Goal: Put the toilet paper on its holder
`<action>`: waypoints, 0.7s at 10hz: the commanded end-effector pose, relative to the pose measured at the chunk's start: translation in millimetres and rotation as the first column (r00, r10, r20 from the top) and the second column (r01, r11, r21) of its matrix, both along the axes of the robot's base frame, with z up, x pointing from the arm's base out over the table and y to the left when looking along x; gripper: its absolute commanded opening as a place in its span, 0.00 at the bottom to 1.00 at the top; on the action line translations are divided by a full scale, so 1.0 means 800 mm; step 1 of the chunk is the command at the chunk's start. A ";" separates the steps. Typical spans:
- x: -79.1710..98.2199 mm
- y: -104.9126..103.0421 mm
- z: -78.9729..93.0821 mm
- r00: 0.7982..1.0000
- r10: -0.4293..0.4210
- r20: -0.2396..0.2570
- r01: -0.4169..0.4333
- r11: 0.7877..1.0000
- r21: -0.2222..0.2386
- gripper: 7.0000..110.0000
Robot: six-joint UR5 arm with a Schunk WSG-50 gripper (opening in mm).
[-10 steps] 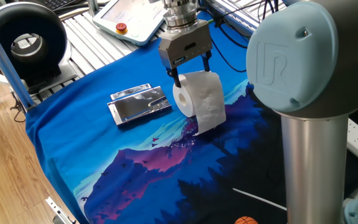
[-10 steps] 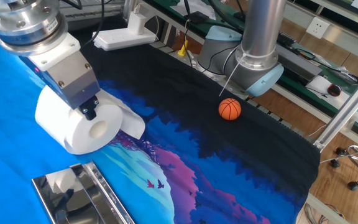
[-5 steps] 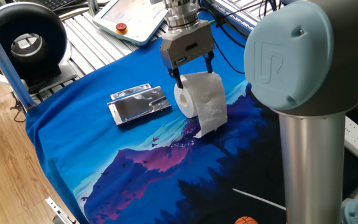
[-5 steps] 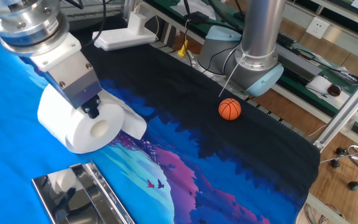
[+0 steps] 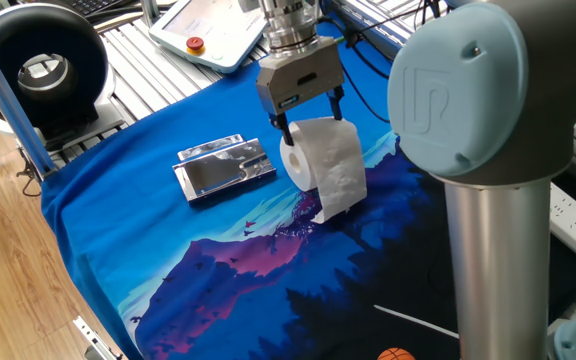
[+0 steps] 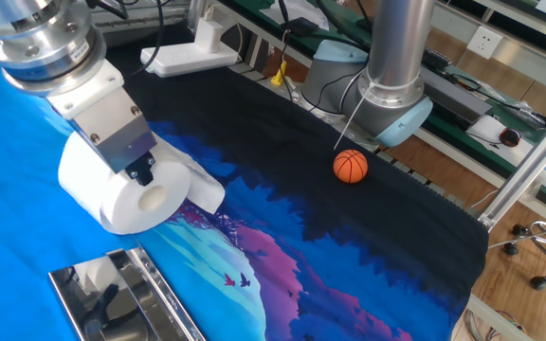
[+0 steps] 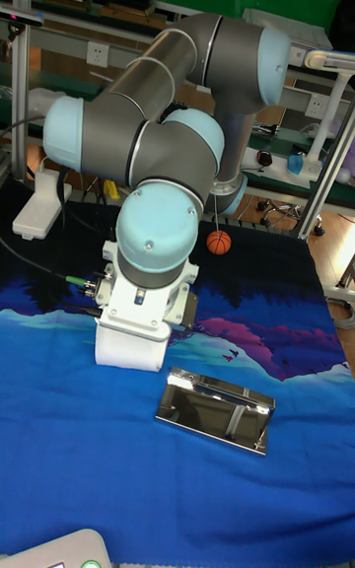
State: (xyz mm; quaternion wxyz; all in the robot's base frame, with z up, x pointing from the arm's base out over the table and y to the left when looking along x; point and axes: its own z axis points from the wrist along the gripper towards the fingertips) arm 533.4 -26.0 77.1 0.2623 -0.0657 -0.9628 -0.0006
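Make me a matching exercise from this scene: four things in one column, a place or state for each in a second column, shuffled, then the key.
Things
1. toilet paper
2. holder
3. small orange ball
4. white pendant with a red button

Places or states
A. lying flat on the blue cloth, nothing on it
B. on the metal slats beyond the cloth's edge
C. pinched between the fingers of the gripper, loose sheet hanging down
D. on the dark part of the cloth, near the arm's base

Pairs: 1-C, 2-A, 3-D, 4-B
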 end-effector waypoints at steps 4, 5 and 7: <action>-0.003 -0.005 0.000 1.000 0.005 -0.010 -0.005 1.000 0.030 0.79; -0.003 -0.003 0.005 1.000 0.001 -0.016 -0.001 1.000 0.027 0.79; -0.001 0.002 0.012 1.000 -0.003 -0.022 0.004 1.000 0.024 0.79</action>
